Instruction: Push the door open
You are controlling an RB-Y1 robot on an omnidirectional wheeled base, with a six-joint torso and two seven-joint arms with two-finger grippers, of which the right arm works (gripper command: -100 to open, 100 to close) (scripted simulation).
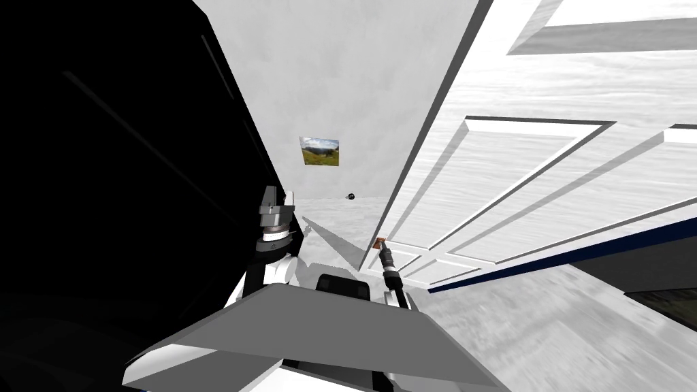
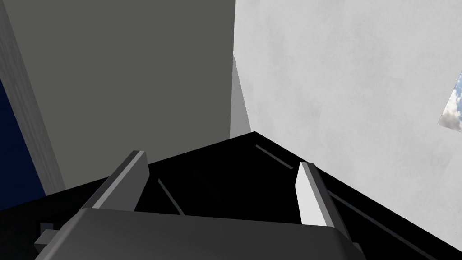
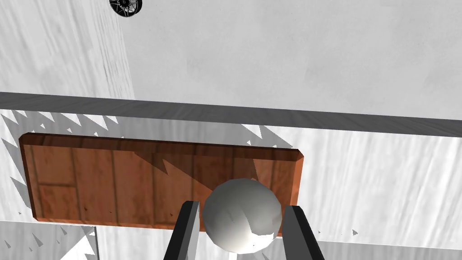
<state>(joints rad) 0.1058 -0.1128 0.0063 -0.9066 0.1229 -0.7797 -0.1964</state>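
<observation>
Right gripper at door handle: my jaws pinch pale round knob, one on each side. Knob sits near end of brown wood-grain plate on white panelled door. Door ajar, leaf sweeping across my 1 to 3 o'clock; knob at my 12. Left gripper raised at my 11 beside black area, jaws spread, holding nothing. Small landscape picture on wall ahead.

the door is streaky white, its plate reddish-brown wood-grain, its knob silvery grey.
</observation>
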